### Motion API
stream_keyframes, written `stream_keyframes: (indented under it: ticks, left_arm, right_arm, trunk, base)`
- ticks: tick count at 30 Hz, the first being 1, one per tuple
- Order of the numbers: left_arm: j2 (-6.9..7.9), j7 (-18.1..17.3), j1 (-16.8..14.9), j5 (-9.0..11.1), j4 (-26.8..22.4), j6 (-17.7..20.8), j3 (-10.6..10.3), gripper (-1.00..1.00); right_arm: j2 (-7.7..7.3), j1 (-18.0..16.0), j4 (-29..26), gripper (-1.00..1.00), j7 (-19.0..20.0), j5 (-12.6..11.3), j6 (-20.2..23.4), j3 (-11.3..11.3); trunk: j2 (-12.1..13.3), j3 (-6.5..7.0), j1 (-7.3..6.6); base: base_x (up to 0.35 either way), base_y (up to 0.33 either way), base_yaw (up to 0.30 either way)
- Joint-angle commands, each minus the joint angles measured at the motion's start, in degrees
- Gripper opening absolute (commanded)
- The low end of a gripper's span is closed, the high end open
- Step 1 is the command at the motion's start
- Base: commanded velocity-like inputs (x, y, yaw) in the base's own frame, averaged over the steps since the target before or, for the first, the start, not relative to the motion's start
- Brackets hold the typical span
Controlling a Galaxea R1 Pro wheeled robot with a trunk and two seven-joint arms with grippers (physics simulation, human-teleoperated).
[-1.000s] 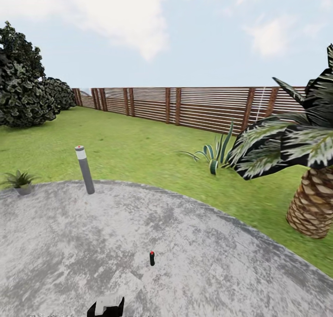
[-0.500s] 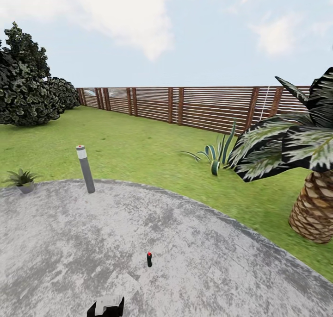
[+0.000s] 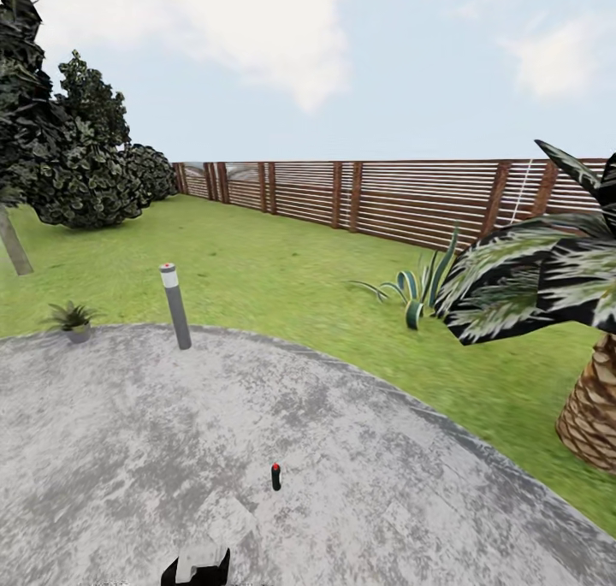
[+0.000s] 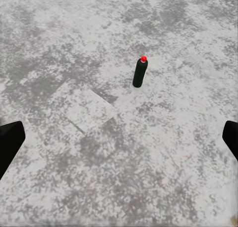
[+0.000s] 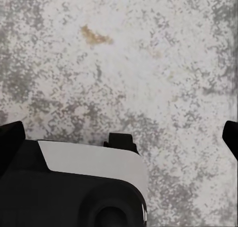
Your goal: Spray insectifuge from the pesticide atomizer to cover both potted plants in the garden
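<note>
The pesticide atomizer (image 3: 275, 476), a small dark bottle with a red top, stands upright on the grey stone patio (image 3: 385, 483) a short way ahead of me. In the left wrist view the atomizer (image 4: 140, 72) stands ahead of my left gripper (image 4: 119, 142), whose black fingertips (image 4: 10, 143) sit wide apart with nothing between them. My right gripper (image 5: 119, 137) points down at the patio, also wide open and empty. Only one potted plant is in view.
A grey lamp post (image 3: 175, 305) stands at the patio's far left edge, a small spiky plant in a grey pot (image 3: 73, 319) beside it. A striped agave (image 3: 419, 291) and a palm (image 3: 590, 415) stand right, the slat fence (image 3: 359, 197) behind. A black-and-white robot part (image 3: 201, 565) shows below.
The whole head picture has slid to the right, so the camera has turned left and more of the dark trees show. The atomizer stands where it was.
</note>
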Motion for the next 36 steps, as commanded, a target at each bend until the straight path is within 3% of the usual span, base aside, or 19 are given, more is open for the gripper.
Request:
stream_keyframes:
  ticks: [1,17,36]
  left_arm:
    - [-0.03,-0.04,-0.05,0.29,0.05,-0.17,0.08,1.0]
    - [-0.01,-0.04,-0.05,0.29,0.05,-0.17,0.08,1.0]
    - [0.01,-0.04,-0.05,0.16,-0.07,-0.17,0.12,1.0]
  right_arm:
    - [-0.01,-0.02,0.04,1.0,-0.04,0.55,-0.15,-0.07]
    - [0.02,-0.02,0.04,1.0,-0.04,0.53,-0.16,-0.07]
    - [0.01,-0.02,0.3,1.0,-0.04,0.65,-0.22,-0.04]
  trunk:
    - [-0.03,-0.06,0.0]
    - [-0.03,-0.06,0.0]
    - [-0.03,-0.06,0.0]
  base:
    - [0.0,-0.316,0.255]
    - [0.0,-0.289,0.217]
    - [0.0,-0.022,0.03]
